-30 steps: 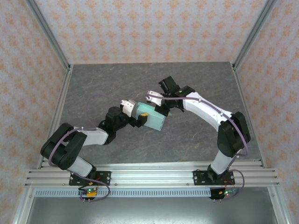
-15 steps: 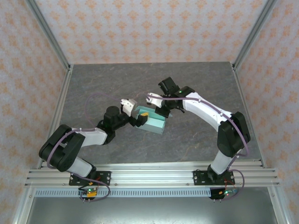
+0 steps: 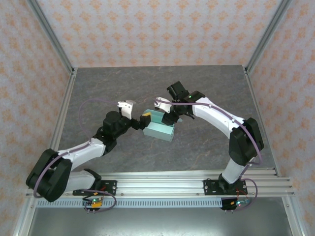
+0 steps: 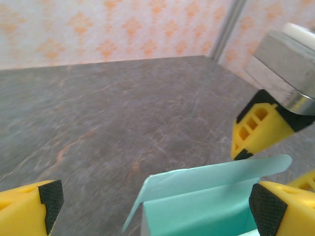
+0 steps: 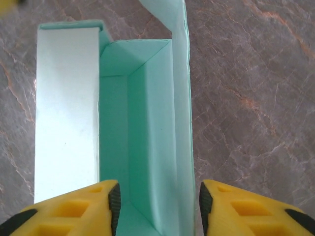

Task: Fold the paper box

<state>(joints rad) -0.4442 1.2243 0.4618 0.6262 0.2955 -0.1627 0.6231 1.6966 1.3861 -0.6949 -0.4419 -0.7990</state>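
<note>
The pale mint-blue, thin-card paper box [image 3: 158, 129] sits open-top on the grey stone-look tabletop [image 3: 197, 147]. The right gripper [image 5: 157, 209] is directly over it, jaws parted & straddling the box's long wall, pinching nothing. The left gripper [image 3: 136, 113] is spread wide just off the box's left end, empty.

Risks, as we judge them: the right fingers [image 5: 74, 209] sit either side of that wall, so a slanted pull-out could hook the card & drag or tip the box. Thin card springs, and the end flap [image 4: 211, 174] facing the left gripper stands untucked & may open further w/ nothing pressing it. Nothing clamps the box, so a careless re-approach could shove it along the tabletop.

Vs a sec ago: the box was tipped up btw both grippers, right jaws closed. Now it lies flat, the right jaws have let go & the left gripper has backed away from the box.
</note>
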